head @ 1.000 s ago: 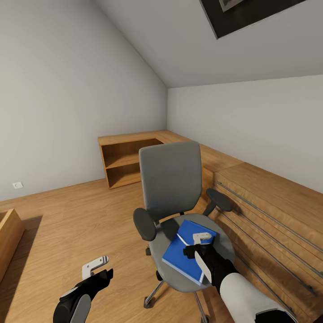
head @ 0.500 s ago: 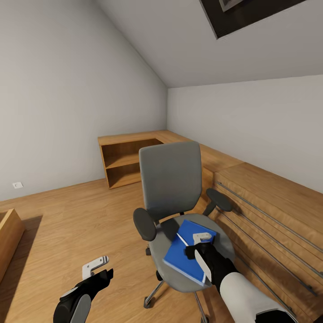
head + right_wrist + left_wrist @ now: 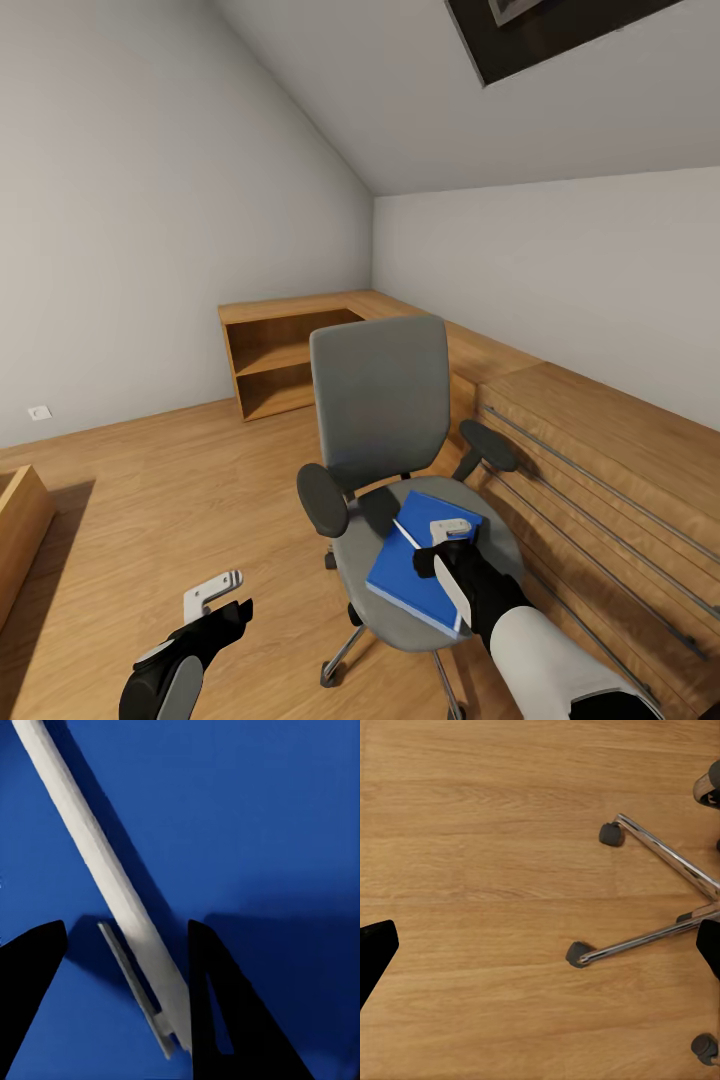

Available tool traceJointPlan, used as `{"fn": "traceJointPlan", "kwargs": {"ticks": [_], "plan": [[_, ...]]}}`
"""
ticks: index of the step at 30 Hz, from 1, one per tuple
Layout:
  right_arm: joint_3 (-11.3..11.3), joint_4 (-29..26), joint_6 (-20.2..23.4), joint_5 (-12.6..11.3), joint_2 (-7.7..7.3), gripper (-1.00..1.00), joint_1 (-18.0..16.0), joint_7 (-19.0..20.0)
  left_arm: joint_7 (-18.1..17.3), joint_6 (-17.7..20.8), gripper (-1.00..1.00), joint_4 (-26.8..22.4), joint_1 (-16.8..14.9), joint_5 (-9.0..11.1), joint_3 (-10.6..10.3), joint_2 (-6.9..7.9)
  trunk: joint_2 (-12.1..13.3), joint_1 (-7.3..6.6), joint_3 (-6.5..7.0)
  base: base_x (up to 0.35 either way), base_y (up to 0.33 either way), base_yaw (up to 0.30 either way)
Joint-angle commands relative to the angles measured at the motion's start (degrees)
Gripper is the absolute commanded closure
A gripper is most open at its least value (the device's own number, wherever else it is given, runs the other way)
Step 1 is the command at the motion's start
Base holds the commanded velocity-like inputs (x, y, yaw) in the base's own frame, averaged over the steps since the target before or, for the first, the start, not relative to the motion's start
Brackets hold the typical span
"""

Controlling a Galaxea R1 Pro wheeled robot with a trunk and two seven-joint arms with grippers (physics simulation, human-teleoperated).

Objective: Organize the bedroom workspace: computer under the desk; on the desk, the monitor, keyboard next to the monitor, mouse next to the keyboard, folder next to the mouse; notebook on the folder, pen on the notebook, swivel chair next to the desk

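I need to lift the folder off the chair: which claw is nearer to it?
Right. The right claw is over the folder on the chair; the left claw hangs above the floor beside it.

The folder lies on the swivel chair seat before me, my right end effector over it; my left end effector hangs left, above floor.

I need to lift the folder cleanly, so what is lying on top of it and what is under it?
A slim white pen lies on the blue folder, beside the right gripper. Under it is the swivel chair, on the grey seat. The gripper covers part of the folder's cover.
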Motion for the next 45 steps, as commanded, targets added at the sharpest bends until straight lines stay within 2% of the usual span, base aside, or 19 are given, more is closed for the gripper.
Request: {"fn": "traceJointPlan", "kwargs": {"ticks": [1,29,36,45], "plan": [[0.3,1.5,0.5,0.3,-0.07,1.00,0.0,-0.4,0.5,0.1,-1.00,-0.1,0.0,0.6,0.0,-0.02,0.0,0.00,-0.07,0.000,0.000,0.000],[0.1,1.5,1.4,0.2,-0.07,1.00,0.0,-0.4,0.5,0.1,-1.00,-0.1,0.0,0.7,0.0,-0.02,0.0,0.00,-0.07,0.000,0.000,0.000],[0.0,1.4,3.2,0.2,-0.07,1.00,0.0,-0.4,0.5,0.1,-1.00,-0.1,0.0,0.7,0.0,-0.02,0.0,0.00,-0.07,0.000,0.000,0.000],[0.1,1.4,3.4,0.2,-0.07,1.00,0.0,-0.4,0.5,0.1,-1.00,-0.1,0.0,0.7,0.0,-0.02,0.0,0.00,-0.07,0.000,0.000,0.000]]}}
